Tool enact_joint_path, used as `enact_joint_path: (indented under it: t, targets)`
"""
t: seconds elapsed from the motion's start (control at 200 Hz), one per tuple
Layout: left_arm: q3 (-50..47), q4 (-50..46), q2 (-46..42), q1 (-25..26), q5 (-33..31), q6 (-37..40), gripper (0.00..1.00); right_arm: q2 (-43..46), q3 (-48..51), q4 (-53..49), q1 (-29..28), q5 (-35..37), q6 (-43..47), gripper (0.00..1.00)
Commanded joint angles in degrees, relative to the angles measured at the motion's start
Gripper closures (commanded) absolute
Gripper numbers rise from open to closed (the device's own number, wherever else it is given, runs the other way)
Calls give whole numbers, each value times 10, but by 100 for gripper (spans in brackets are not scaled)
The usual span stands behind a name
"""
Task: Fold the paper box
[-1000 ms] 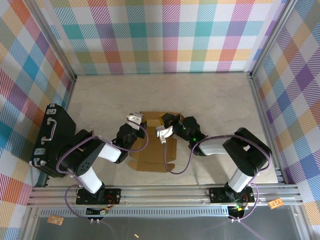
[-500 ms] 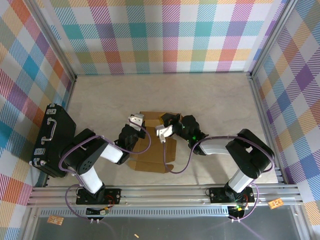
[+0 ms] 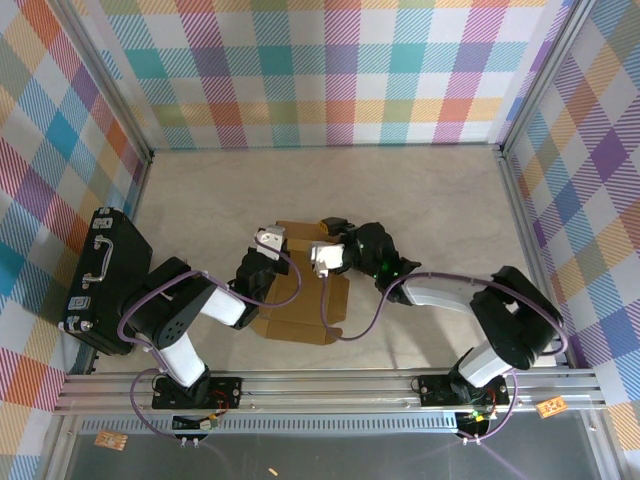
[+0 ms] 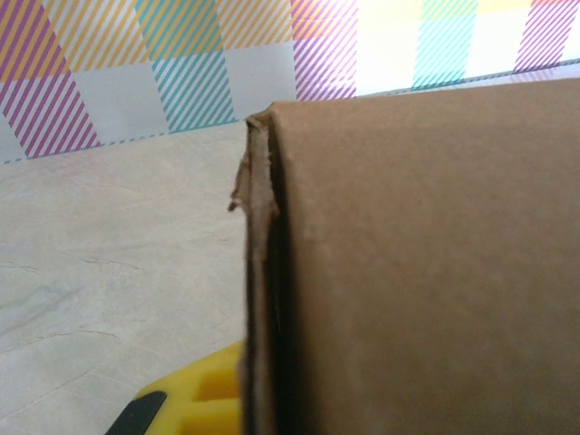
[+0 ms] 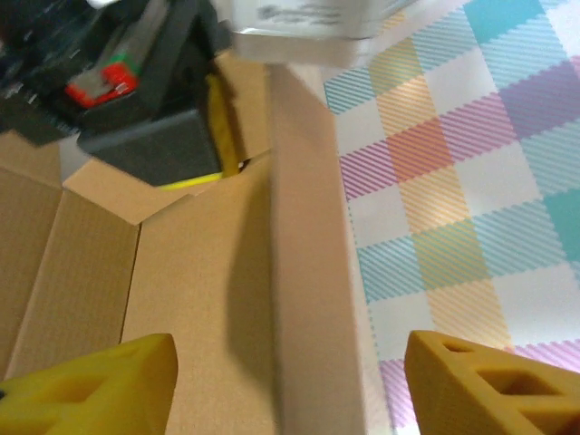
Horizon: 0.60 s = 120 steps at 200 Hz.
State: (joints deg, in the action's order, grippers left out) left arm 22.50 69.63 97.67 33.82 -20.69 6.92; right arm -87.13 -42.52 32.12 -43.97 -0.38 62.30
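Low in the overhead frame, the left arm (image 3: 185,320) and right arm (image 3: 450,290) reach up-frame from their bases and meet over the paper box (image 3: 300,322). The box lies mid-frame on the tabletop (image 3: 420,190), well apart from the black hard case (image 3: 100,280) at the left edge. Its lower panels lie flat, and toward its upper edge a side wall (image 5: 304,227) stands upright.

The left jaws are closed on a raised cardboard panel (image 4: 408,272) (one yellow fingertip (image 4: 195,399) peeks out beside its edge). The right jaws stand open, with yellow fingertips (image 5: 91,381) on either side of the upright wall and not touching it.

My reading is that the walls are being stood up, roughly mid-fold. Next, the right jaws likely need a hold on a neighbouring flap while the left jaws steady their panel, so the raised wall doesn't flop back.
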Motion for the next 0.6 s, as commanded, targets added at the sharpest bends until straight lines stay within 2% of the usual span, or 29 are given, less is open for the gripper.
enact_joint_path:
  t: [0.0,0.04,0.09,0.175,0.275,0.42,0.595]
  targets:
    - [-13,37,5,-4,-8,2,100,55,-40,-103,1,-27,-107,27]
    - [-14,40,6,-4,-7,2,100,73,-50,-132,1,-36,-129,25]
    - [-16,44,7,-4,-7,1,100,96,-58,-155,2,-45,-161,17]
    - [-17,47,6,-4,-9,0,100,139,-64,-196,3,-58,-210,15]
    - [-17,48,7,-4,-11,-1,100,185,-65,-217,9,-21,-299,11]
    - [-19,52,8,-5,-13,-1,100,238,-46,-281,52,56,-433,17]
    - [-20,54,8,-4,-13,-2,100,285,16,-316,118,18,-509,25]
